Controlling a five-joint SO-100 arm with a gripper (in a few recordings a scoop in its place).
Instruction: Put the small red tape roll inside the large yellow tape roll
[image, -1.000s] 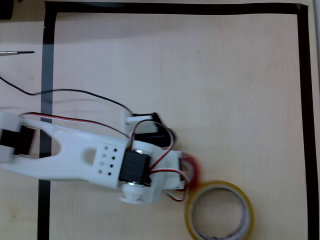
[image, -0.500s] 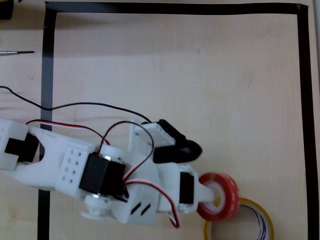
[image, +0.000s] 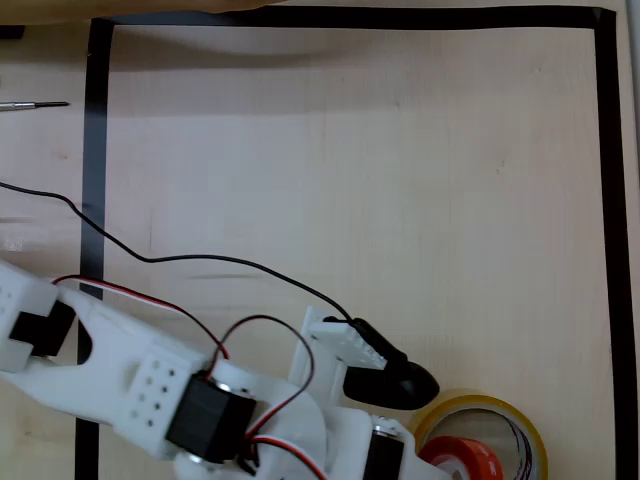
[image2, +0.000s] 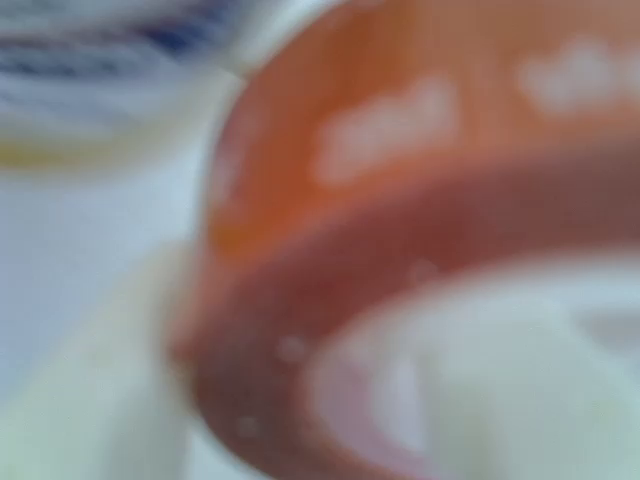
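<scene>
The small red tape roll (image: 466, 458) is held in my gripper above the large yellow tape roll (image: 481, 404) at the bottom right of the overhead view, where the frame edge cuts both rolls off. My gripper (image: 427, 453) reaches over the yellow rim from the left and meets the red roll's left side; its white fingers are mostly hidden under the black camera housing (image: 392, 381). In the blurred wrist view the red roll (image2: 420, 200) sits right at the lens. Behind it, at top left, is the yellow roll's printed inner wall (image2: 110, 60).
A black tape border (image: 610, 200) frames the light wooden table. A black cable (image: 200, 262) trails from the wrist to the left edge. A thin metal tool (image: 35, 104) lies outside the border at top left.
The arm rose, carrying the red roll from beside the yellow roll up over its hole.
</scene>
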